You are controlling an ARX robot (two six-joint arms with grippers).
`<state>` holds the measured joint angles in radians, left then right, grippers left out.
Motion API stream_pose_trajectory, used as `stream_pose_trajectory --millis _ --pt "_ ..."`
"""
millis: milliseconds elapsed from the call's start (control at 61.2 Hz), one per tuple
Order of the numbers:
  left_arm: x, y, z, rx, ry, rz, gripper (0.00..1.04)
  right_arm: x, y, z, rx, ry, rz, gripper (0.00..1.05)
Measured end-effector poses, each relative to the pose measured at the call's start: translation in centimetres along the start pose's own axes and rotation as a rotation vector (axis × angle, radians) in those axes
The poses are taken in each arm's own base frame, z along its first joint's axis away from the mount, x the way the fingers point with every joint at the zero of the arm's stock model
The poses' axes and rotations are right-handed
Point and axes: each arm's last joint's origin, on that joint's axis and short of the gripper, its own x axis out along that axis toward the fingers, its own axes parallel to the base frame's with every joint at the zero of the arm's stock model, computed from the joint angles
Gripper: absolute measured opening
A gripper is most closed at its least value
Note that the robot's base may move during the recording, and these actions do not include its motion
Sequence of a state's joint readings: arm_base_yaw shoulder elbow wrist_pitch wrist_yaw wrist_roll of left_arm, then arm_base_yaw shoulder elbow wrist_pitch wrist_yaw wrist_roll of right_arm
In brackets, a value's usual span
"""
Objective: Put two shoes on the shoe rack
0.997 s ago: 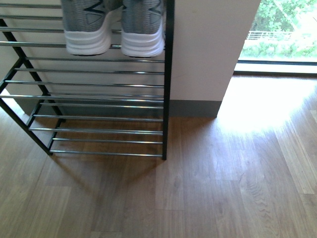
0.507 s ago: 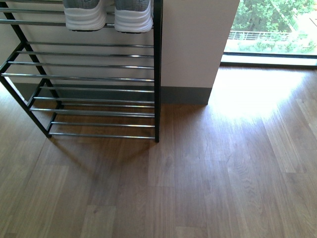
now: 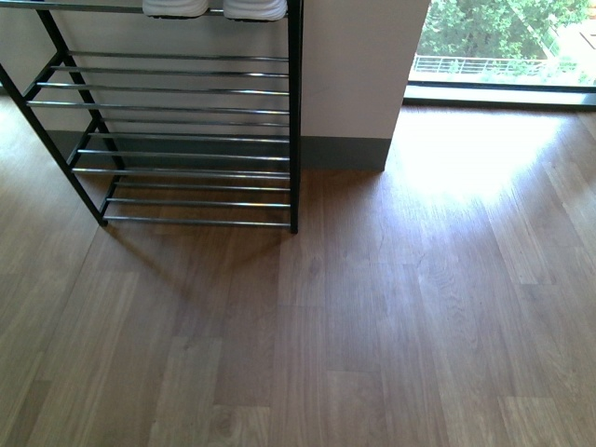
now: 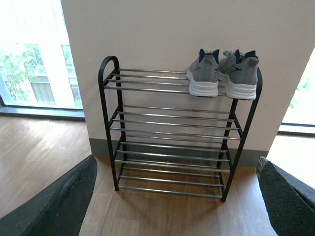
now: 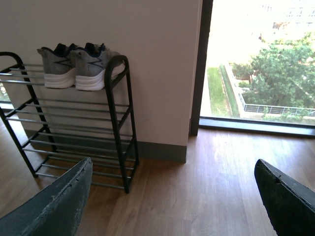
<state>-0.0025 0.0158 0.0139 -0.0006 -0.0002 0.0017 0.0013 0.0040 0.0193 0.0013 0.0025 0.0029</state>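
Both grey sneakers (image 4: 241, 73) sit on the shoe rack (image 4: 147, 89), top tier, far right end by the right upright. They're side by side & touching, heels w/ white soles out over the front rod, toes toward the wall (image 4: 162, 29). Front view catches only the soles at the rack's top edge. Lower tiers are bare rods. No pale blue slides in any view. Left gripper (image 4: 176, 164) has its fingers wide apart w/ nothing btwn them, and it hangs well back from the rack over the wood floor (image 3: 372, 326). Right gripper (image 5: 173, 166) is the same: spread & empty, rack off to one side, window (image 5: 256, 64) to the other. Judging by that, the placing looks done, w/ two shoes up. Handling, if they need a nudge: prob light. The knit upper is soft & will cave under a squeeze, the foam sole is stiffer. Best hold is across the heel collar or over the midfoot, pinching sole to upper, not by the laces. The rods are thin & smooth, so a sole must span at least two or it tips through. Branding: a dark line mark on each sneaker's side, too small to read. No other writing seen.
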Motion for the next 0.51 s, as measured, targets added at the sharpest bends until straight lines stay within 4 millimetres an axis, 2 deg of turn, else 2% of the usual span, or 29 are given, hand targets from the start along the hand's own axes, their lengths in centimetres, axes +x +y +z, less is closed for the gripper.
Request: stream_pose_trajectory --millis 507 --pt "0.00 0.00 0.00 0.000 0.000 0.000 0.95 0.00 0.00 0.00 0.000 0.000 0.000 0.96"
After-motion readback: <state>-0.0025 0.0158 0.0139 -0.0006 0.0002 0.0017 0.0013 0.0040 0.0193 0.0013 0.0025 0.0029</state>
